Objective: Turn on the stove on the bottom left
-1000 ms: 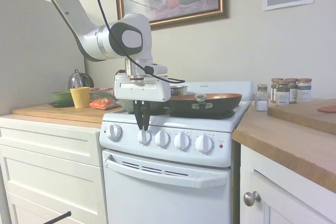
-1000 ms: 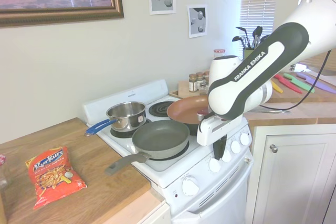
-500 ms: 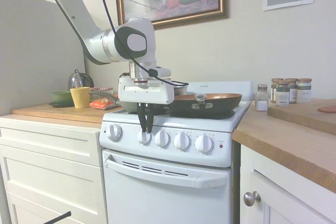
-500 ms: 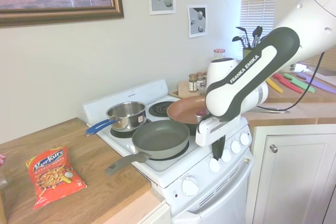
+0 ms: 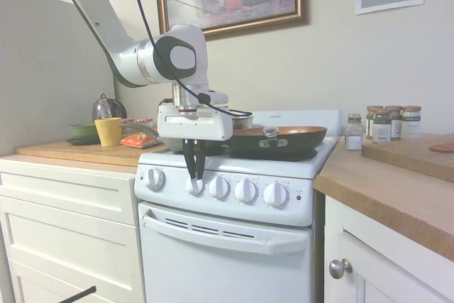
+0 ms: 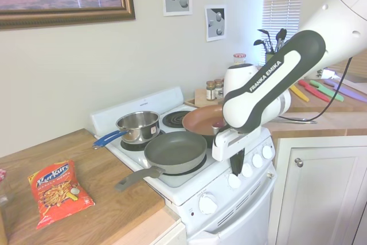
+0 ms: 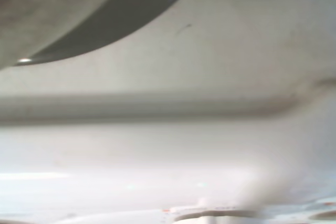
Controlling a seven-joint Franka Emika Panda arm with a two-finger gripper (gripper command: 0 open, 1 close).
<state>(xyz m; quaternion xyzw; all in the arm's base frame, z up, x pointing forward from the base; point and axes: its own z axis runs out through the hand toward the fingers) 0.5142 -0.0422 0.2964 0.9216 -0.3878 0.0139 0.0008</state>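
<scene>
Pincer [image 5: 193, 175] hangs straight down at the front panel of the stove [image 5: 227, 246], its dark fingers nearly together and close to the second knob [image 5: 194, 186] from the left, likely to twist it. Just beside it sits the leftmost knob [image 5: 154, 179]; three more run the other way. Directly behind and above, a grey pan [image 6: 175, 152] covers the near-left burner, presumably the target.
</scene>
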